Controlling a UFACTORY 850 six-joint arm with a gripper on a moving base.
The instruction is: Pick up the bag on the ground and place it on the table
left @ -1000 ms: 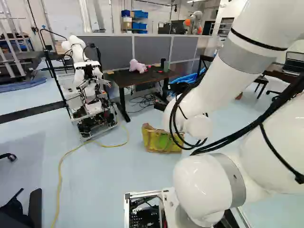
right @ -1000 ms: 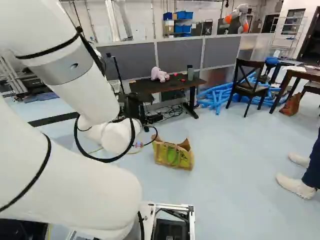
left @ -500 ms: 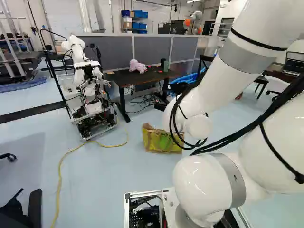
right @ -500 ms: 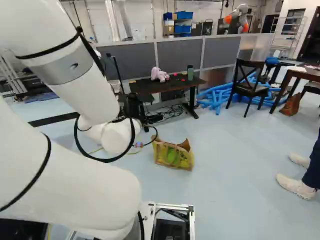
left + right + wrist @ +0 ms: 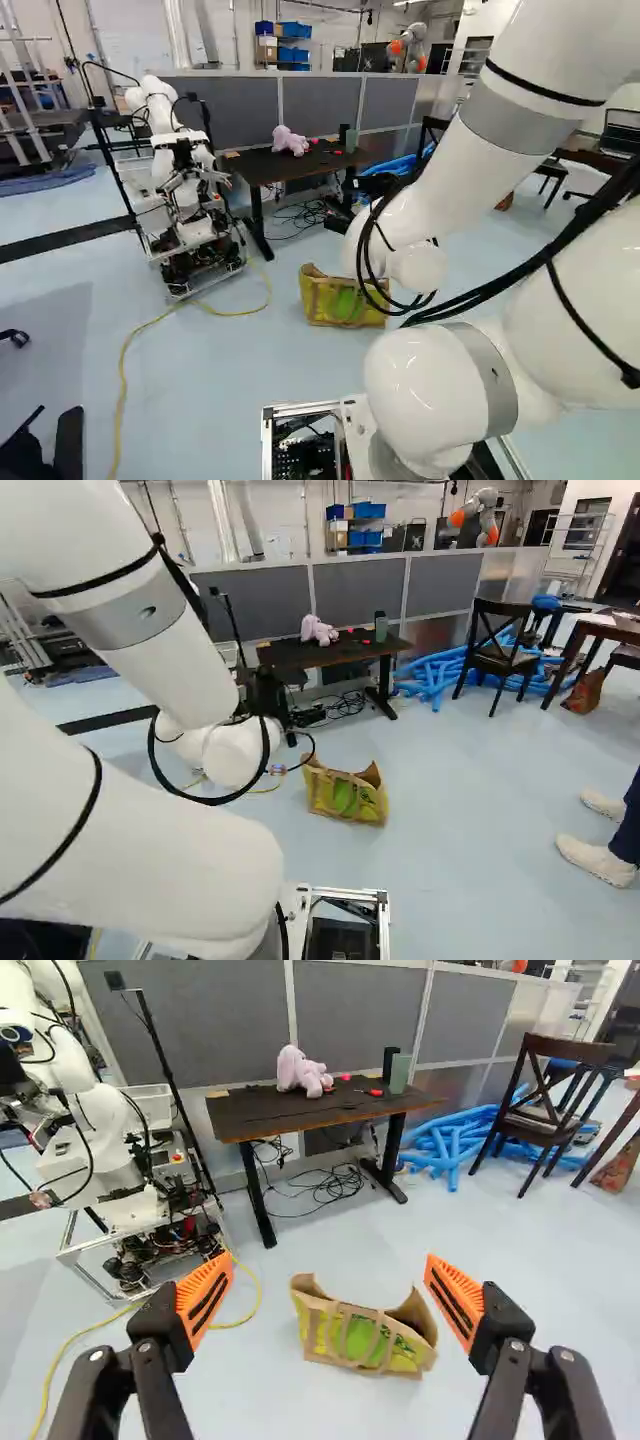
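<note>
The pincer's (image 5: 329, 1258) fingers stood wide apart. Ahead of them, seen between the pads, the yellow-and-brown paper bag (image 5: 342, 1340) sat on the floor (image 5: 530, 1310). Beyond it was the dark table (image 5: 245, 1116), bearing a pink plush toy (image 5: 299, 1072), with another robot (image 5: 105, 1172) near one end.

From behind my arm (image 5: 455, 185), left and right base views look ahead and slightly down, sharing the bag (image 5: 345, 798) and table (image 5: 300, 654); my wrist view looks along my gripper (image 5: 328, 1295), nearer both.
</note>
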